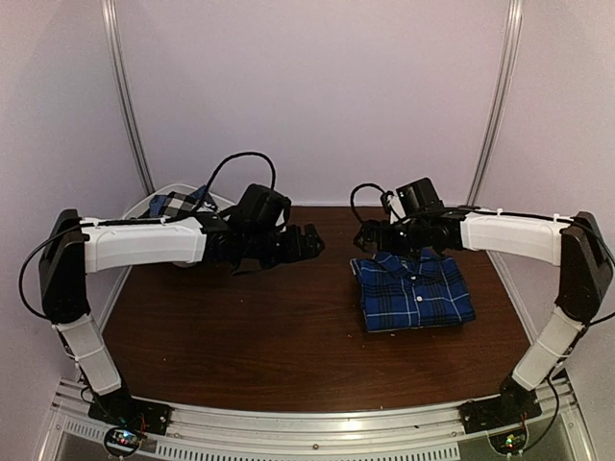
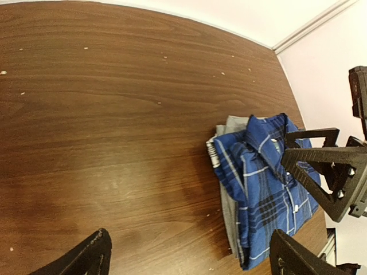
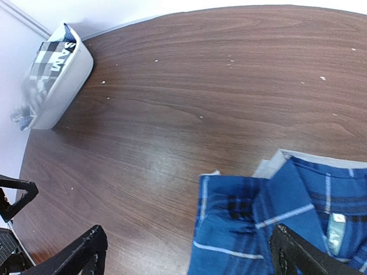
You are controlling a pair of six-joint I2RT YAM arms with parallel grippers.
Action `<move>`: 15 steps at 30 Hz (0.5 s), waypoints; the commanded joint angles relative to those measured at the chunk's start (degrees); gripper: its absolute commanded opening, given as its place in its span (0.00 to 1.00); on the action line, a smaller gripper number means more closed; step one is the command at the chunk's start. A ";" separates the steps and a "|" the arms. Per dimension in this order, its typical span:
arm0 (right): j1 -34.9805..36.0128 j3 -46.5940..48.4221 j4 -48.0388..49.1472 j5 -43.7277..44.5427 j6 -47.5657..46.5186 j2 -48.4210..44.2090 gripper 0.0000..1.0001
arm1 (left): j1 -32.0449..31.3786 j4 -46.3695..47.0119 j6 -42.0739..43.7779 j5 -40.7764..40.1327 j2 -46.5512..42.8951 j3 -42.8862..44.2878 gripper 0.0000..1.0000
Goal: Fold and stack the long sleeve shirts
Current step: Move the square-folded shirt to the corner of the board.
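The royal-blue plaid shirt [image 1: 413,291] lies folded on the brown table right of centre, on top of a folded grey shirt [image 2: 230,201] whose edge shows beneath it. It also shows in the right wrist view [image 3: 275,223]. A black-and-white check shirt [image 1: 174,205] lies in the white basket [image 1: 144,202] at the back left. My left gripper [image 1: 309,240] is open and empty, above the table left of the stack. My right gripper [image 1: 377,236] is open and empty, above the stack's far edge.
The basket [image 3: 57,74] stands at the table's back left corner against the wall. White walls with metal rails close the back and sides. Bare brown table [image 1: 240,327] lies in front of and left of the stack.
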 commanded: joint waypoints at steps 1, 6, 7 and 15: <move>2.28 5.69 4.45 -2.37 2.36 6.46 1.00 | 2.41 0.64 2.38 -2.81 -6.58 -6.30 0.98; 3.27 11.89 6.30 -4.12 4.30 15.02 1.00 | 4.40 0.61 3.95 -3.06 -11.59 -10.82 0.98; 3.44 13.19 6.19 -4.74 4.60 16.58 1.00 | 4.81 0.52 4.30 -3.06 -12.29 -11.35 0.98; 4.15 15.69 9.43 -5.59 8.83 24.11 1.00 | 7.61 0.66 5.65 -1.71 -14.67 -13.85 0.98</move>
